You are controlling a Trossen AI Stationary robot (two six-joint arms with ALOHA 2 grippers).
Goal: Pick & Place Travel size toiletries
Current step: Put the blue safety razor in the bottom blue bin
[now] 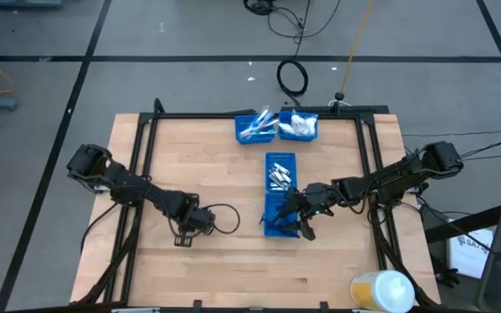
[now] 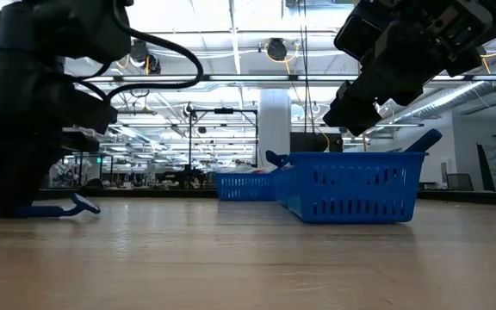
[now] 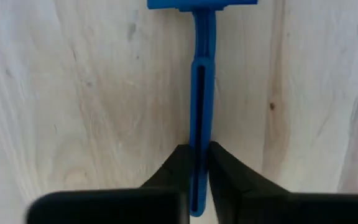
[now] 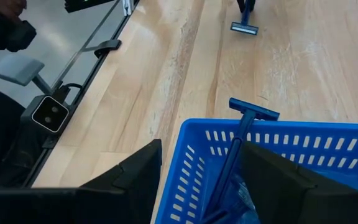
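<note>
A dark blue T-shaped razor (image 3: 202, 74) lies flat on the wooden table at the near left, and my left gripper (image 3: 201, 149) is shut on its handle. In the high view this gripper (image 1: 185, 230) stands left of the near blue bin (image 1: 277, 217). My right gripper (image 4: 201, 146) hovers open over that bin's near end, touching nothing. Below its fingers another razor (image 4: 244, 130) leans on the bin's wall, head above the rim. The far razor (image 4: 246, 25) also shows in the right wrist view. My left gripper pinches the razor's handle (image 3: 202, 134) between its two fingers, close to the handle's free end. The fingers come from above, pointing down, and lie across the handle. The razor lies flat on the table, its head (image 3: 202, 4) pointing away from the fingers.
A bin of silvery tubes (image 1: 279, 171) adjoins the near bin on its far side. Two more bins stand at the far edge: sticks (image 1: 257, 127) and white packets (image 1: 298, 127). A white and yellow container (image 1: 381, 291) sits off the near right corner. Black frame rails (image 1: 146, 148) border the table.
</note>
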